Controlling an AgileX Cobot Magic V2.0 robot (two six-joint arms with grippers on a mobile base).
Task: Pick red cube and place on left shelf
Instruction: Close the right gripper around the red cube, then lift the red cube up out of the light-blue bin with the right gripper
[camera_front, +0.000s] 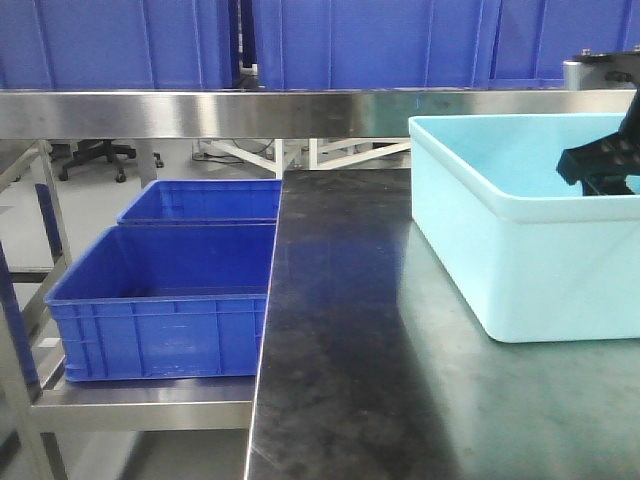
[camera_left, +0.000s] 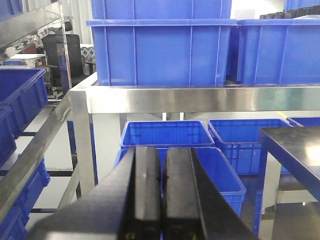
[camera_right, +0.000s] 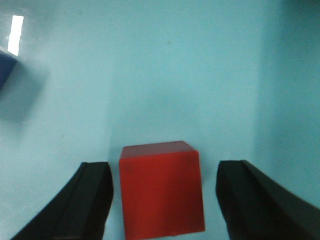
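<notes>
early stage: the red cube (camera_right: 161, 190) lies in the pale blue tub (camera_front: 500, 260), between the right arm's fingers (camera_right: 90, 200), which are spread apart and not yet gripping. the left arm's fingers (camera_left: 147, 190) are pressed together. lifting the cube and placing it on the left shelf (camera_front: 200, 112) remain.

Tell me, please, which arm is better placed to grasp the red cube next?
Right: the right gripper, open, straddles the red cube inside the light-blue bin, while the left gripper is shut, facing the steel rack.
</notes>
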